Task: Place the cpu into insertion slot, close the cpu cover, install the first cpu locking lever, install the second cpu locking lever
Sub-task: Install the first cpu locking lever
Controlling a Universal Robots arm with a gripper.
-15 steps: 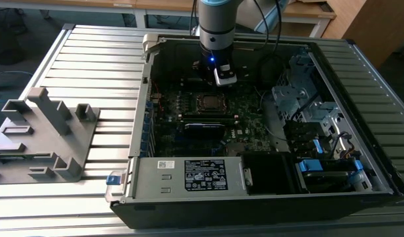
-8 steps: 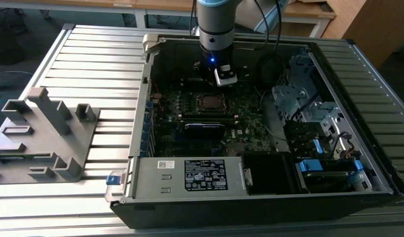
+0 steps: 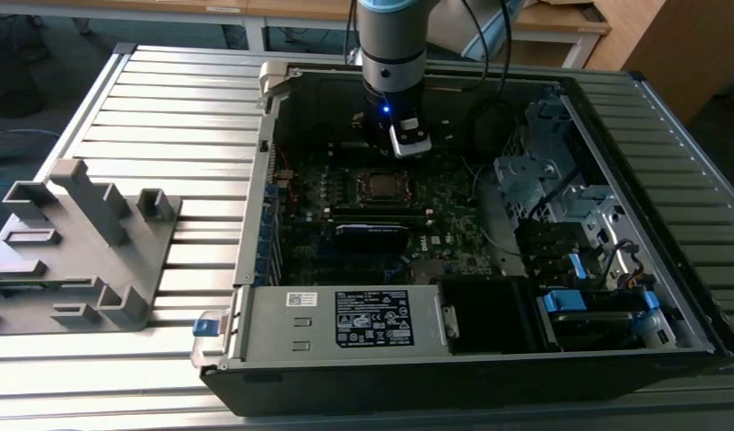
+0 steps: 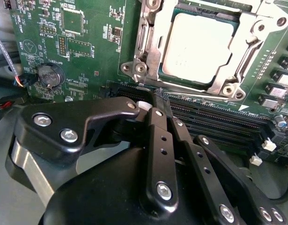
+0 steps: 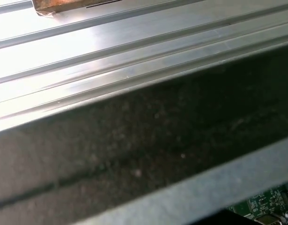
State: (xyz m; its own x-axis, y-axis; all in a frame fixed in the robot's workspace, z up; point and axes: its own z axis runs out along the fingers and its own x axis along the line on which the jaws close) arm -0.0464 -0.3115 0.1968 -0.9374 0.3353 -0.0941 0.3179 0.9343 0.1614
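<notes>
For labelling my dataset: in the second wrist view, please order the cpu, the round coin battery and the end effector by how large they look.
1. end effector: largest, but it is nearest the camera, so its true rank is unsure.
2. cpu
3. coin battery: smallest

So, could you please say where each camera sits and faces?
Exterior view: off the arm, high, looking down into the case; arm and hand show.
Second wrist view: on the wrist, looking past the hand at the cpu.
First wrist view: on the wrist, facing the case wall and table.
Exterior and second wrist views share the cpu.
</notes>
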